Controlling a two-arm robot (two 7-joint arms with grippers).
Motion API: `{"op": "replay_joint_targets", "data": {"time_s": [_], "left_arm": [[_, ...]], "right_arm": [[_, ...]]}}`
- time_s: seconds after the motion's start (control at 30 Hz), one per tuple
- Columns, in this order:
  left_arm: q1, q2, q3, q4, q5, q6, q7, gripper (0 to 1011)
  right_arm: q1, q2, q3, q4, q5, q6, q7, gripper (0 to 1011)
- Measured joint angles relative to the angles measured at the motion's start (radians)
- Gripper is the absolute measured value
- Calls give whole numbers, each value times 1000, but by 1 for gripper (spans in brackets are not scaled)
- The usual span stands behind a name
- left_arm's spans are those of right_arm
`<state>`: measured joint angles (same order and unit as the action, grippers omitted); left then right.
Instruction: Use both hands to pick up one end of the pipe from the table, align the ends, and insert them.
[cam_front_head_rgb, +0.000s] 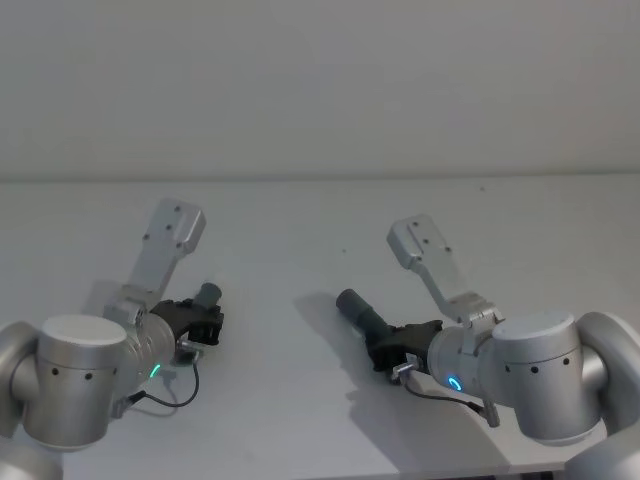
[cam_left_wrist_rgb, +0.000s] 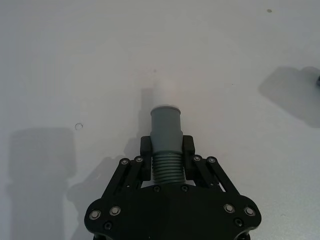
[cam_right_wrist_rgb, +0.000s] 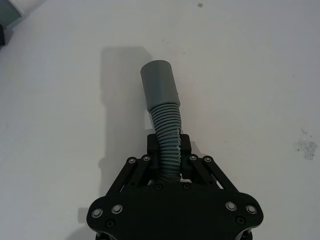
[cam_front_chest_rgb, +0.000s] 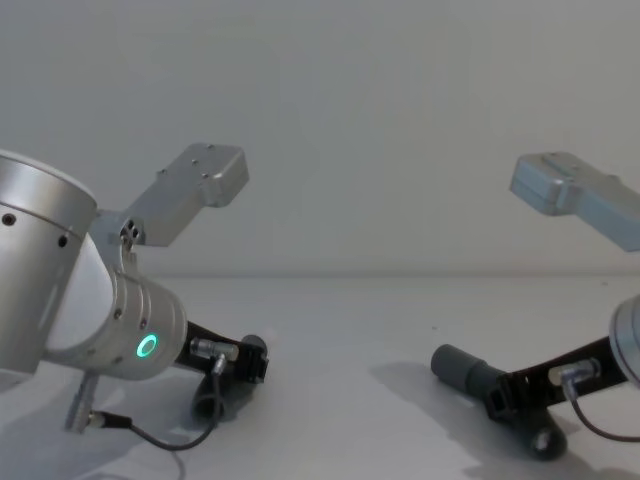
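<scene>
Pipe in two pieces, well apart, both low over table (cam_front_head_rgb: 300, 230). Left gripper (cam_left_wrist_rgb: 166, 145) fingers clamped on ribbed section of plug piece (cam_left_wrist_rgb: 165, 127). Right gripper (cam_right_wrist_rgb: 168, 147) fingers clamped on ribs of socket piece (cam_right_wrist_rgb: 162, 105).

Grasp looks done; alignment not yet begun. Next move probably: lift, turn white tip (cam_left_wrist_rgb: 162, 95) toward socket cuff (cam_right_wrist_rgb: 159, 82), match axes, push.

Hose corrugated, dark grey, slightly bent, likely flexible. Cuffs smooth, cylindrical. Table matte white.

Middle lane: bare table (cam_front_head_rgb: 290, 300) between the two obstacles, open through to its far edge.
Left obstacle: left gripper (cam_front_head_rgb: 203, 320) clamping the plug piece (cam_front_head_rgb: 209, 293).
Right obstacle: right gripper (cam_front_head_rgb: 385, 345) clamping the socket piece (cam_front_head_rgb: 356, 307).
</scene>
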<state>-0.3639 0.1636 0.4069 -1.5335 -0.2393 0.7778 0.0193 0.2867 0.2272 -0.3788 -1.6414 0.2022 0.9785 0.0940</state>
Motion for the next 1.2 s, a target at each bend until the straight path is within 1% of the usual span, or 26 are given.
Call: {"op": "replay_joint_targets", "data": {"time_s": [0.4, 0.6, 0.67, 0.8, 0.93, 0.97, 1.03, 1.1, 1.13, 1.2], "left_arm": [[-1, 0, 0, 0, 1, 0, 0, 321], [-14, 9, 18, 0, 16, -12, -11, 321], [-19, 13, 24, 0, 23, -19, -15, 321], [-38, 28, 50, -2, 47, -41, -29, 322], [-63, 45, 77, -8, 71, -71, -49, 322], [-63, 45, 77, -8, 71, -71, -49, 322], [-75, 54, 89, -12, 84, -90, -63, 322], [-88, 65, 101, -15, 94, -109, -78, 321], [-93, 71, 106, -17, 97, -116, -84, 321], [-104, 84, 116, -20, 106, -137, -103, 321]], "right_arm": [[-2, 1, -1, 0, 0, 1, 0, 204], [-6, 6, 0, -7, 0, 1, 3, 200], [-12, 12, 1, -15, -1, -9, 6, 200], [-25, 26, 2, -32, -4, -35, 16, 192], [-44, 49, 8, -58, -9, -73, 29, 191], [-50, 61, 12, -70, -11, -85, 34, 191], [-53, 65, 14, -76, -12, -92, 37, 190], [-65, 87, 21, -103, -14, -131, 52, 184], [-65, 87, 21, -103, -14, -131, 52, 184], [-78, 111, 29, -130, -16, -172, 69, 184]]}}
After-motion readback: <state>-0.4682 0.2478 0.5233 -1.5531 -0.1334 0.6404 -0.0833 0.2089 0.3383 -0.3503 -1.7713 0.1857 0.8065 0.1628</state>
